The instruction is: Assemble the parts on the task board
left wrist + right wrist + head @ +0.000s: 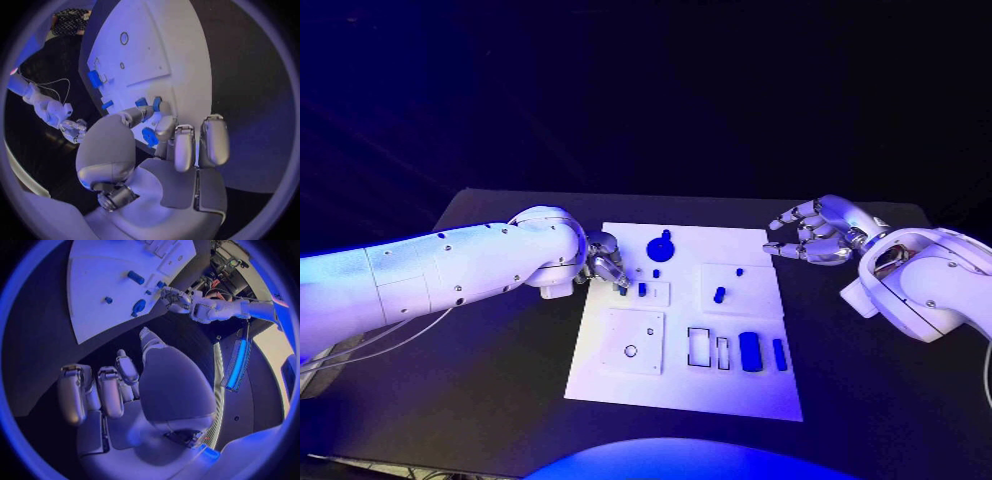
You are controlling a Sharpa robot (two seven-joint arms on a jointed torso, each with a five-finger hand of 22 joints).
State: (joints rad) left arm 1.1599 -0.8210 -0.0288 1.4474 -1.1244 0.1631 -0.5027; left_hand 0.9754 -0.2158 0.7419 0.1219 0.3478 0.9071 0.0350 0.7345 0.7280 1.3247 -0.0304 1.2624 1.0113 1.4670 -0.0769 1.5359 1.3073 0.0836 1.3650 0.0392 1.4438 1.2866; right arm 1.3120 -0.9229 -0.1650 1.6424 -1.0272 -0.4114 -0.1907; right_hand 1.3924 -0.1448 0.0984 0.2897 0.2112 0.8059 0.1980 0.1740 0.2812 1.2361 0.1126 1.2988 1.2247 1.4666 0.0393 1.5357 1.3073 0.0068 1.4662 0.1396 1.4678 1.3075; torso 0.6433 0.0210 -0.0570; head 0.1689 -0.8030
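Observation:
The white task board lies mid-table. My left hand hovers at its left edge, thumb and one finger reaching a small blue part standing in a small inset plate. In the left wrist view the thumb tip sits against two small blue parts; whether they are pinched is unclear. A round blue part lies at the far edge, another in the middle, and two longer ones at the near right. My right hand hangs over the far right corner, fingers loosely bent, holding nothing.
The black table surrounds the board. A square inset plate with a round hole sits at the board's near left. Empty rectangular slots lie beside the long blue parts. A thin cable trails under my left arm.

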